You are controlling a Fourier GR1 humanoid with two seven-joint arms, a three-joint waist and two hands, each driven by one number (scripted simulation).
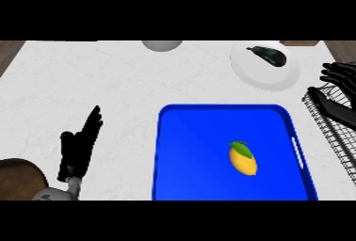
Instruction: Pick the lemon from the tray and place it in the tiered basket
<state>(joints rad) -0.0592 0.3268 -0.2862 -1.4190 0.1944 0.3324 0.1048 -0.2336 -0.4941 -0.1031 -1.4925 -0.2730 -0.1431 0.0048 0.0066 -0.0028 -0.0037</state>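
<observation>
A steep downward look at a white, faintly marbled counter (104, 84). A bright blue rectangular tray (188, 141) with a raised rim fills the lower middle and right of the view. On its floor, toward the right side, lies a yellow lemon (243, 159) with a green leaf at its upper end; it lies lengthwise, pointing away from the viewer, and nothing touches it. Just to the right of the tray, at the view's right edge, stands a black wire tiered basket (334, 134), only partly in view. The robot's right hand (341, 77) shows black at the right edge, over the upper part of the basket, well apart from the lemon; its fingers are spread and fairly straight and hold nothing. The left hand (80, 146) sits at the lower left, on a grey forearm that enters from the bottom edge; its fingers are straight and close together, pointing up and away, resting over bare counter to the left of the tray, empty. Farther back, up and right of the tray, a white plate (261, 75) carries a dark, elongated item (270, 55) that looks like an eggplant. At the far edge in the middle sits part of a round grey-white object (162, 44), possibly a bowl. A brown rounded shape (17, 176) shows in the lower left corner.
</observation>
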